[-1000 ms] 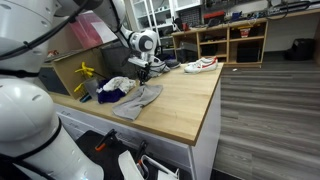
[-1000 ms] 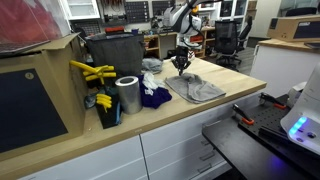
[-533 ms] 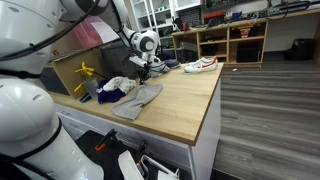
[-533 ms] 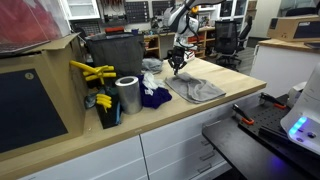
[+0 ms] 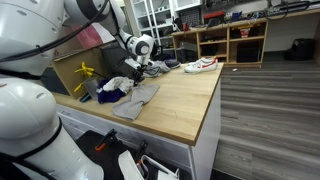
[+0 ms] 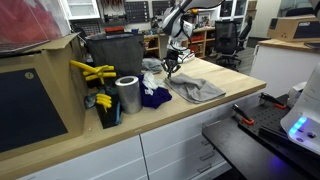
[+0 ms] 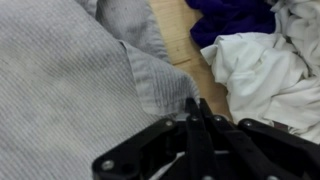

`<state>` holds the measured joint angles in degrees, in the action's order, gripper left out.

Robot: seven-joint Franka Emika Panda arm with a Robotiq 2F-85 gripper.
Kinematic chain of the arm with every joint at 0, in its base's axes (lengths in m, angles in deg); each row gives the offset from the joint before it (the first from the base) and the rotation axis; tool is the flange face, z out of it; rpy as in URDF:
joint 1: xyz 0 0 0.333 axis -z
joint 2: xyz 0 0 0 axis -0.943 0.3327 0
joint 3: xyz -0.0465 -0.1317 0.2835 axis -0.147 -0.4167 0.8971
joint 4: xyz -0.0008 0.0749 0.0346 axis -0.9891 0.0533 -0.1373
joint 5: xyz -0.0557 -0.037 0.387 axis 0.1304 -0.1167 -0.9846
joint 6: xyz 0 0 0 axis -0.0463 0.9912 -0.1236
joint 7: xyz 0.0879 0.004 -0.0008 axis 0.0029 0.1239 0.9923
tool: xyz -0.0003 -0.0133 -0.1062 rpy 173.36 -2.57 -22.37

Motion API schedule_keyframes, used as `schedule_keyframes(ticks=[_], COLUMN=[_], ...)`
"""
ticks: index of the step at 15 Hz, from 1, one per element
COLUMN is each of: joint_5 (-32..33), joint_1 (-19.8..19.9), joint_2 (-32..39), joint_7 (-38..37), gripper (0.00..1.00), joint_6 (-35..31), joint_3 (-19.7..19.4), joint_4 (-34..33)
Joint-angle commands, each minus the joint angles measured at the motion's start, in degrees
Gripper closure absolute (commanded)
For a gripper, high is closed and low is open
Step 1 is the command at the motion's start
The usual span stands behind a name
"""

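Fingers [image 7: 197, 112] are seen almost closed, tips a thin gap apart. The hemmed corner of the grey cloth [image 7: 70, 90] is pinched between them. In the wrist view a strip of that cloth is folded back on itself right up to the fingertips. Whether the corner is clear of the bench [image 7: 183, 35] cannot be told. The rest of the grey cloth is spread flat on the bench, directly under the fingers and trailing off to one side of them. In both exterior views it is seen as a rumpled sheet running away from the fingers toward the bench's front edge. A white cloth [image 7: 265, 70] is bunched just beside the fingers, on the side opposite the grey spread. Only a narrow strip of bare wood is left between the two. A dark blue cloth [image 7: 235, 15] is found ahead of the fingertips, touching the white one. In an exterior view, a metal can [image 6: 127, 95] is placed beyond the blue cloth from the fingers, right up against it. Yellow tools [image 6: 92, 72] and a dark bin [image 6: 112, 55] are set further out on that same side. A shoe [image 5: 200, 65] is left well apart from the fingers, on the opposite side, at the far bench corner.
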<state>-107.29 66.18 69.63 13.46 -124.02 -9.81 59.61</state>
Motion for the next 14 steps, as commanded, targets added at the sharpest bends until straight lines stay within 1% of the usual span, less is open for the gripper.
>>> schedule_keyframes(ticks=[1, 2, 4, 5, 8, 11, 12, 14], joint_5=[-1.5, -1.1, -0.3, 0.5, 3.9, 5.7, 5.6, 5.1], joint_1=[-0.9, -1.1, -1.0, -1.0, -0.7, 1.0, 1.8, 3.1], joint_2=[1.8, 1.3, -0.2, -1.2, -3.8, -6.4, -7.2, -8.7], joint_7=[-1.2, -0.5, 1.0, 1.9, 4.6, 6.7, 7.8, 9.5], gripper=[0.71, 0.69, 0.56, 0.48, 0.26, 0.04, 0.0, 0.0], joint_6=[0.1, -0.3, -1.5, -2.4, -4.8, -2.2, -0.9, 2.4], joint_3=[0.7, 0.6, 0.2, -0.1, -1.5, -2.0, -1.8, -1.7], joint_4=[-2.4, -2.1, -1.2, -0.8, -0.3, 1.0, 1.6, 3.1])
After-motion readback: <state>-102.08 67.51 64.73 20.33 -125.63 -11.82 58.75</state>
